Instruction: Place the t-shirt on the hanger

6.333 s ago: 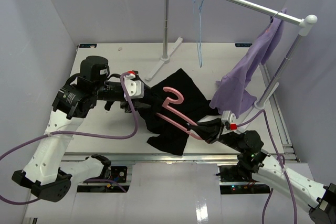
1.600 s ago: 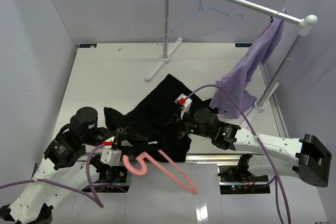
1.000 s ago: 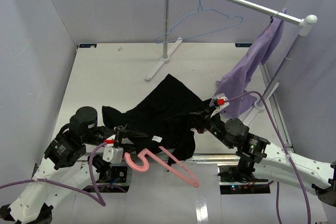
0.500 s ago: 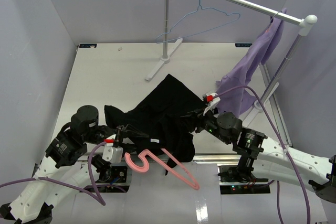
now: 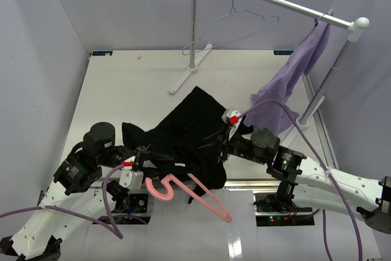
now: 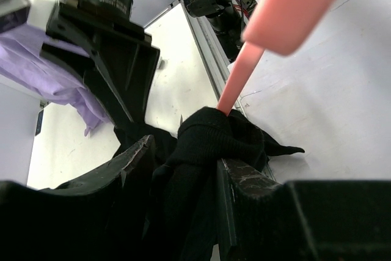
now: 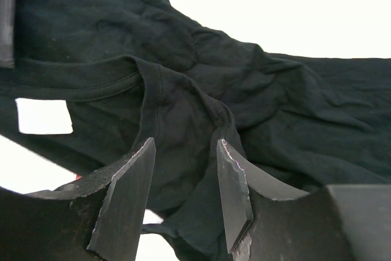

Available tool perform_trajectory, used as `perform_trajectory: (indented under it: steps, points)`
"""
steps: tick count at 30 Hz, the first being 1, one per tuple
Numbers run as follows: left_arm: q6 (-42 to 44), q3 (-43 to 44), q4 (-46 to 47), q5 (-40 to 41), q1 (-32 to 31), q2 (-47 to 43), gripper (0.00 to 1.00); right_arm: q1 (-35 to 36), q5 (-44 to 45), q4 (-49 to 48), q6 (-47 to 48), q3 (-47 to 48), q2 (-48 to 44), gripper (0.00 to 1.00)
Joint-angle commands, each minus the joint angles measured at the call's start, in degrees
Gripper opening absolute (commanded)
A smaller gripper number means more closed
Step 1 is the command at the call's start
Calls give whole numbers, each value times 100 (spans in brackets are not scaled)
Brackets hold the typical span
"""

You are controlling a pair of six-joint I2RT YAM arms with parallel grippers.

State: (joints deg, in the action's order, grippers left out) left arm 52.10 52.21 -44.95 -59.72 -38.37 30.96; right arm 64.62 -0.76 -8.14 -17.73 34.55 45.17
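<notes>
Sprawling over the near half of the smooth white table (image 5: 122,90), the black t-shirt (image 5: 195,120) lies soft and rumpled, its stitched collar and a white label showing to the right wrist camera. The thick pink plastic hanger (image 5: 211,197) pokes one arm into the cloth, its curved hook past the table's near edge. The left gripper (image 6: 183,178) is clamped on a bunched fold of the t-shirt, while the right gripper (image 7: 180,194) hovers above the collar, jaws apart and holding nothing.

The hanger (image 6: 287,10) runs blurred off the top edge, its tip buried in the t-shirt (image 6: 214,136).
</notes>
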Motion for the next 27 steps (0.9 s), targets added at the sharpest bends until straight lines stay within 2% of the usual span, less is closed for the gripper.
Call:
perform_trajectory:
  steps: [1, 6, 15, 25, 27]
  points:
    - [158, 18, 162, -461, -10, -11, 0, 48, -514, -586, 261, 304, 472, 52]
    - [196, -26, 171, -532, -13, 6, 0, 173, -697, -934, 253, 489, 1079, 52]
    - [212, -58, 197, -541, -4, -8, 0, 631, -328, -1324, 198, 700, 1782, 53]
    - [171, -7, 199, -516, -4, -37, 0, 770, 1438, -668, 3, 653, 2207, 54]
    - [169, -16, 197, -507, -4, -60, 0, 771, 1820, -502, 5, 678, 2237, 39]
